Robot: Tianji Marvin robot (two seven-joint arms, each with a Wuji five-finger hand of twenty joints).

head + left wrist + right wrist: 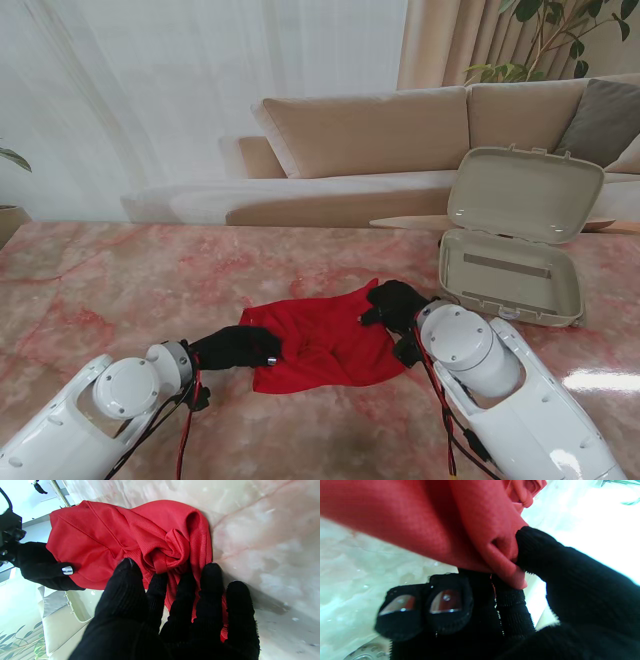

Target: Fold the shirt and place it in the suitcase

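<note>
Shirt (325, 345) red, crumpled; right hand (396, 305) pinching fold, left hand (237, 347) fingers resting on edge; no writing.

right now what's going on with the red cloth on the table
The robot is working a red shirt lying bunched on the marble table. Its right hand pinches a fold of fabric at the shirt's right edge, and its left hand rests on the left edge with fingers spread over the cloth. The shirt isn't neatly folded yet. The suitcase sits open to the right, nothing visible inside.
</note>
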